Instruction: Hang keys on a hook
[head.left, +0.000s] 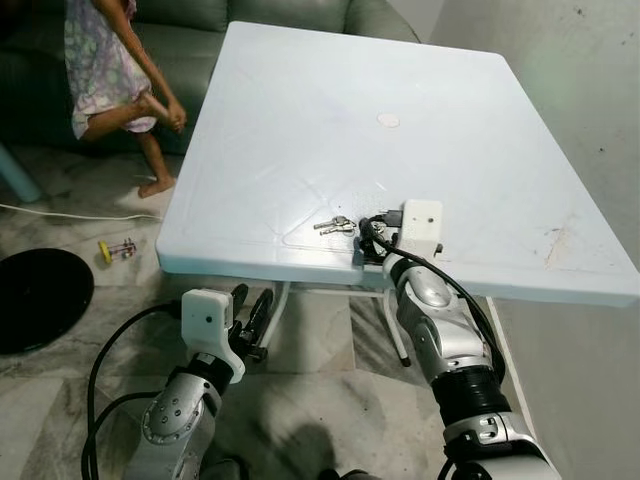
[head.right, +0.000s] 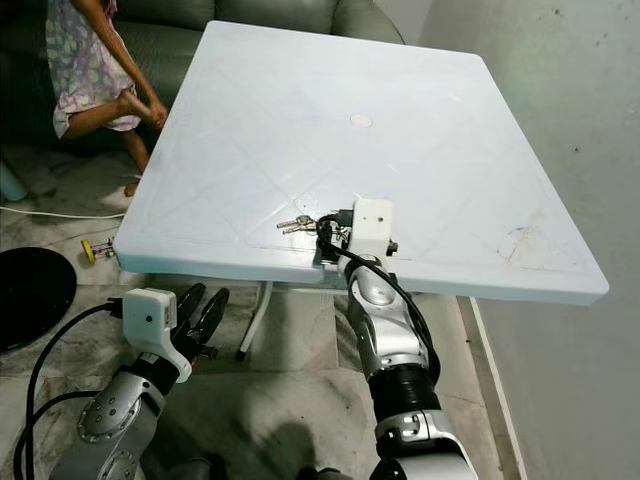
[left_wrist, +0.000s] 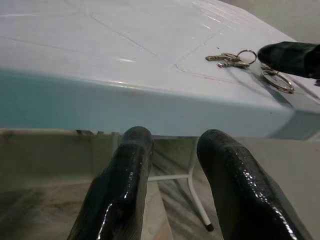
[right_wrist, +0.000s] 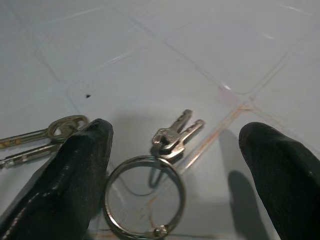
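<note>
Silver keys (right_wrist: 176, 135) on a ring lie flat on table (head.left: 300, 120).

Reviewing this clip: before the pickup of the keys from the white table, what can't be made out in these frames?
- Hook: no point to give; nothing here settles where it hangs.
- Silver keys on their metal ring: the right hand straddles the ring with its fingers apart; one black finger covers part of a second key pair in the right wrist view.
- Head views: the right wrist's white camera housing blocks the hand.
- Small yellow floor object: too small to identify.
</note>
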